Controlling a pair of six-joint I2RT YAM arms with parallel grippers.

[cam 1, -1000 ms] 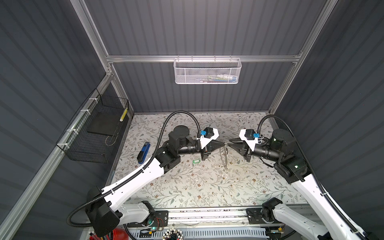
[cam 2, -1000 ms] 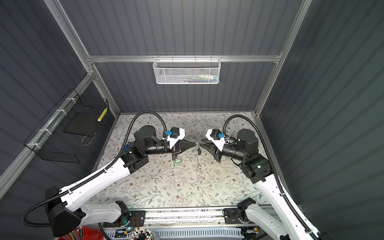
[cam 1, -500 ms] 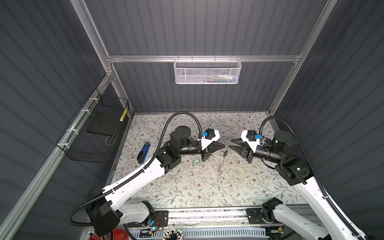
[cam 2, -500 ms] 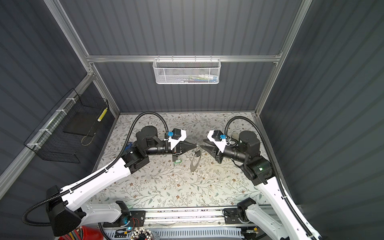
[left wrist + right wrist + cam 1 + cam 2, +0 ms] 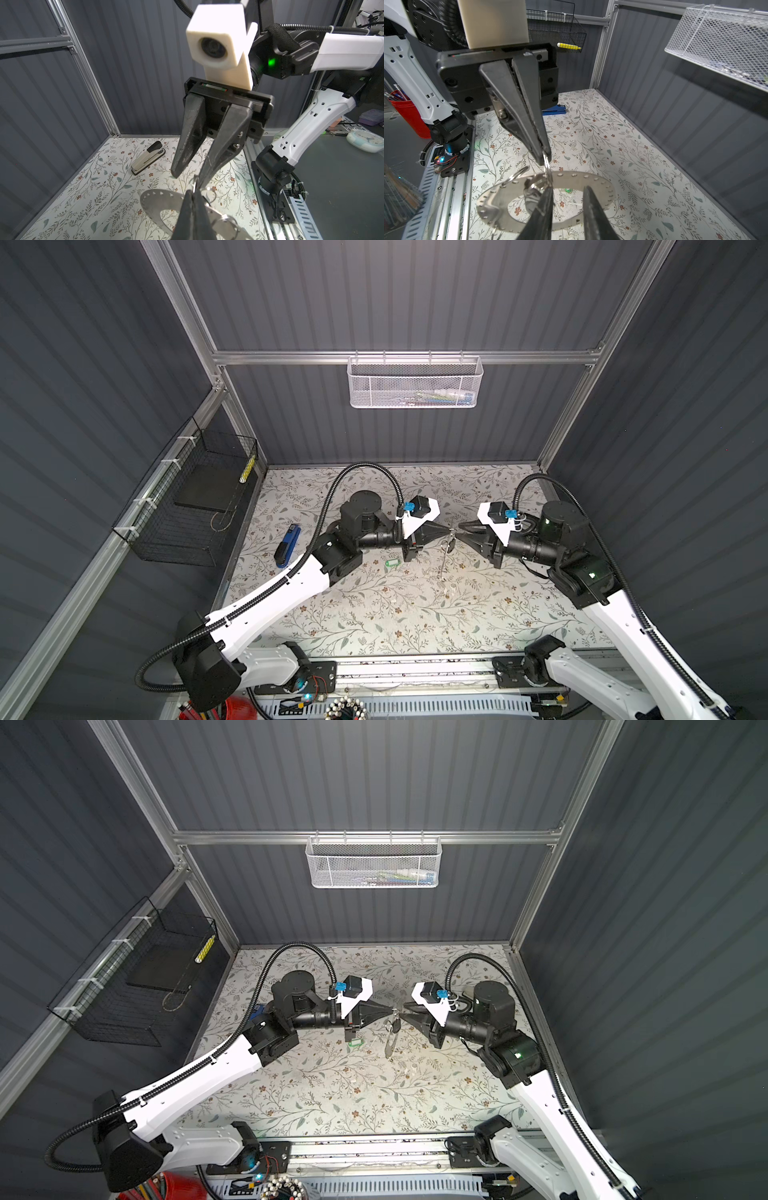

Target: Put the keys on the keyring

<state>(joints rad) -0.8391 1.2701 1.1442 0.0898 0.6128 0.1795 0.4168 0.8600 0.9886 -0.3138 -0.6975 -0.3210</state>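
The keyring (image 5: 583, 178), a flat grey metal disc with a wide hole, hangs above the mat between both arms, edge-on in both top views (image 5: 444, 566) (image 5: 390, 1043). My left gripper (image 5: 194, 192) (image 5: 450, 531) is shut on a small wire ring at its top rim. A silver key with a black tag (image 5: 397, 1026) dangles beside the disc. My right gripper (image 5: 568, 188) (image 5: 458, 531) faces the left one with its fingers apart over the disc's rim, one finger (image 5: 548, 195) against the small ring. The green tag (image 5: 391, 563) lies on the mat under the left gripper.
A blue stapler (image 5: 287, 546) lies at the mat's left edge. A black wire basket (image 5: 191, 506) hangs on the left wall and a white mesh basket (image 5: 415, 381) on the back rail. The floral mat (image 5: 395, 614) extends toward the front rail.
The hanging keyring swung left half a second ago and still hangs slanted to the left. My right gripper drew back slightly, then returned to the left gripper's tip.
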